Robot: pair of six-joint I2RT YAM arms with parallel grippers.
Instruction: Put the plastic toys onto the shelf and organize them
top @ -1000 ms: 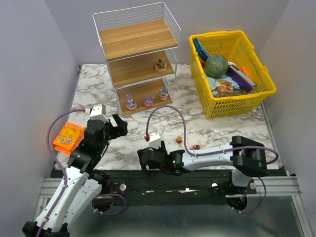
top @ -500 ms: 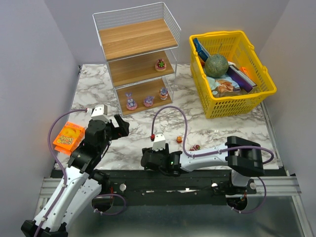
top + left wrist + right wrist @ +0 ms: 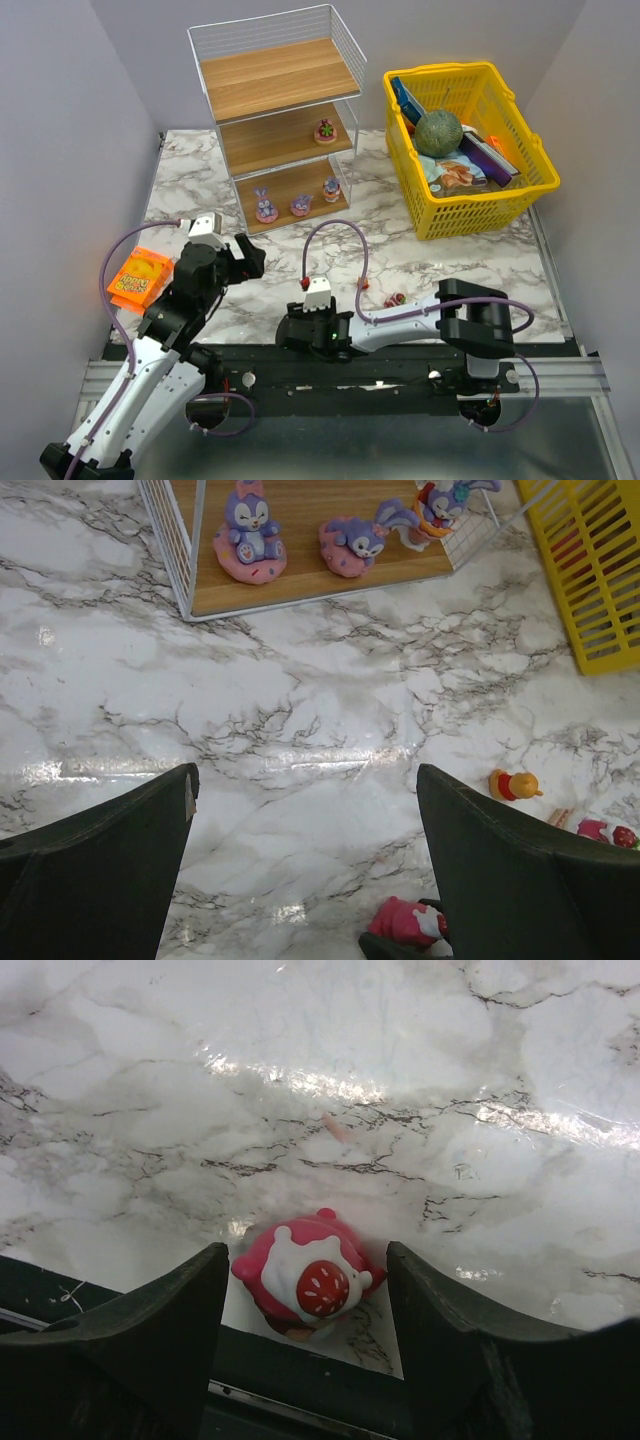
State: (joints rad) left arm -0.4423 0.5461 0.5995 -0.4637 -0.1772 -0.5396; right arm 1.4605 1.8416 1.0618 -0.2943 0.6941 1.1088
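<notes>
The shelf (image 3: 270, 120) stands at the back. Three pink-purple toys (image 3: 299, 205) sit on its bottom board and show in the left wrist view (image 3: 355, 548). A red-pink toy (image 3: 325, 130) sits on the middle board. An orange-yellow toy (image 3: 364, 283) and a red-pink toy (image 3: 397, 298) lie on the table. My right gripper (image 3: 308, 1290) is at the table's near edge. Its fingers touch both sides of a red-pink strawberry toy (image 3: 308, 1278), which rests on the table and also shows in the left wrist view (image 3: 408, 920). My left gripper (image 3: 305, 880) is open and empty above the table in front of the shelf.
A yellow lattice basket (image 3: 520, 190) with a green ball (image 3: 438, 130) stands at the back right. A flat orange packet (image 3: 138, 278) lies at the left. The right arm's purple cable (image 3: 340, 228) loops over the table's middle.
My right arm's elbow has swung left and its gripper has settled at the near edge around the red-pink toy. My left gripper has shifted slightly forward and right.
</notes>
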